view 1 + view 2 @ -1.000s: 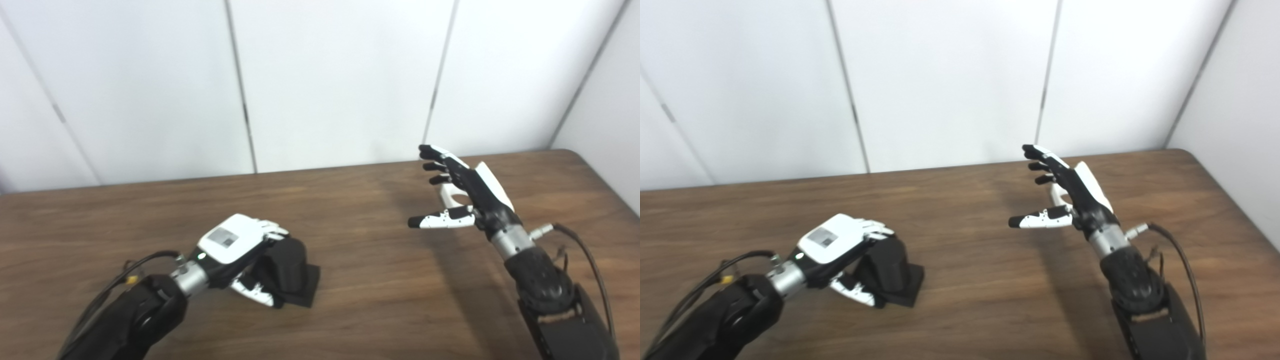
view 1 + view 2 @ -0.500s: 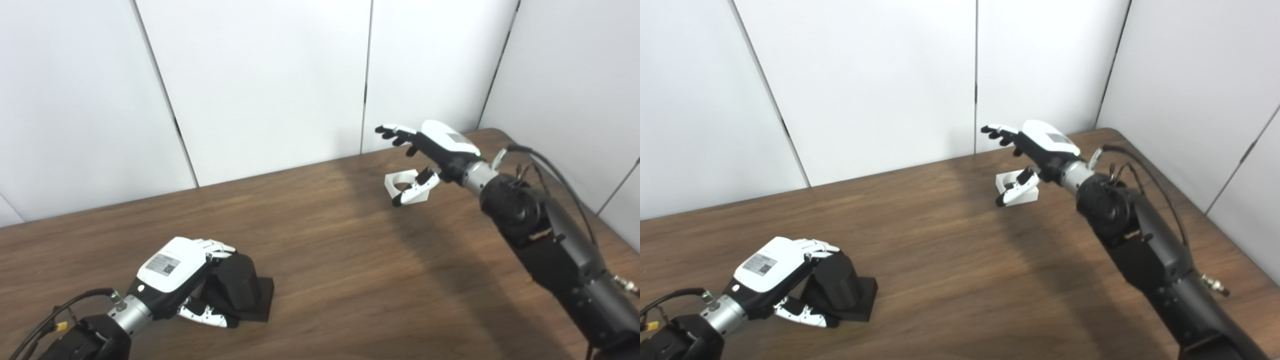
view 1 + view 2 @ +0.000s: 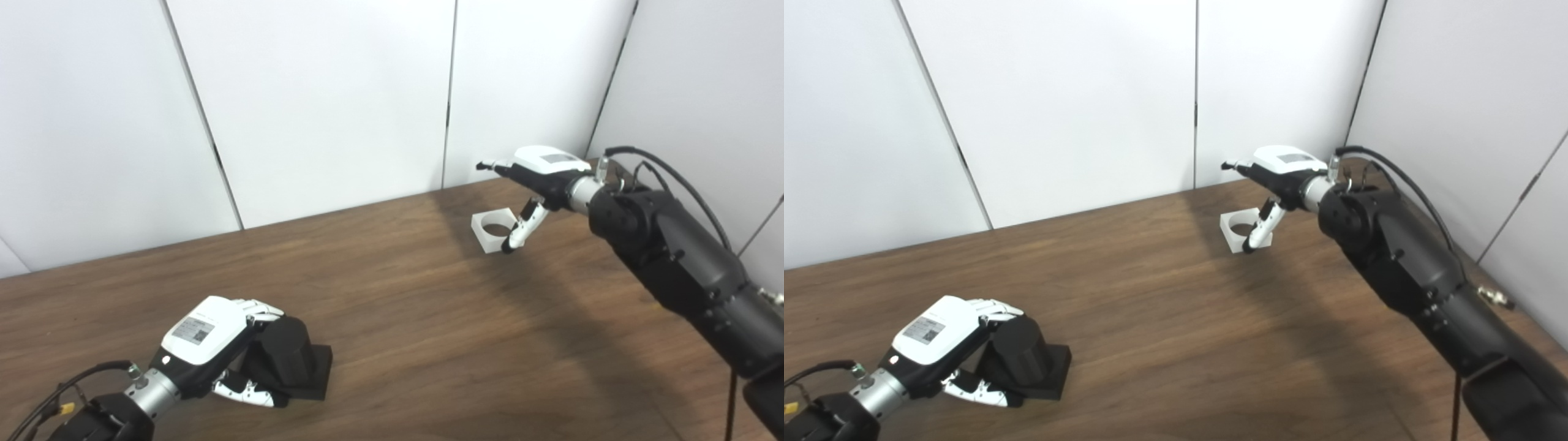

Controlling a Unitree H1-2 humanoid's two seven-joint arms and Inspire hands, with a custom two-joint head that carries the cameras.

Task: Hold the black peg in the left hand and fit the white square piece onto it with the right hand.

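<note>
The black peg (image 3: 286, 356), a thick round post on a square black base, stands on the table at the lower left. My left hand (image 3: 211, 343) is wrapped around the post from the left, fingers behind it and thumb low in front. The white square piece (image 3: 492, 228) with a round hole lies flat on the table at the back, right of center. My right hand (image 3: 533, 177) hovers over it with fingers spread and pointing left, thumb hanging down at the piece's right edge. It holds nothing.
The brown wooden table (image 3: 429, 331) ends at white wall panels (image 3: 331, 104) close behind the white piece. A black cable (image 3: 667, 177) loops off the right forearm.
The camera swung right earlier. Over the last half second my right hand's fingertips and thumb drew back a little to the right. The left hand stays on the peg.
</note>
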